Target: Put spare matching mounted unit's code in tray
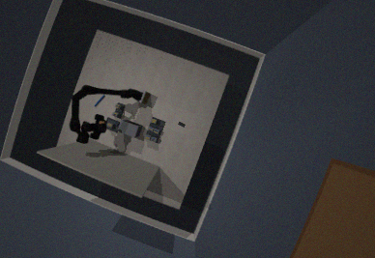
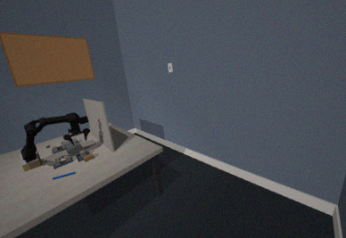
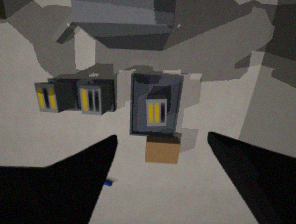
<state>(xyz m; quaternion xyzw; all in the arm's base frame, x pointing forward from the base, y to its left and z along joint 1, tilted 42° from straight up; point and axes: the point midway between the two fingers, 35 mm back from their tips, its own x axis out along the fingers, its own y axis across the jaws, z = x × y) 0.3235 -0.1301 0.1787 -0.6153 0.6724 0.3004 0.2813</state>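
Spare with yellow stripes sits inside the dark tray, seen only from the wrist view. Gripper fingers stand wide apart above it, holding nothing. From the exterior view, the arm reaches over the worktop.

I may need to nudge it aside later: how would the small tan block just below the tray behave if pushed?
The tan block looks boxy with flat faces, so it would probably slide rather than roll. It seems squat, so tipping looks unlikely. It sits close against the tray, which might stop it that way.
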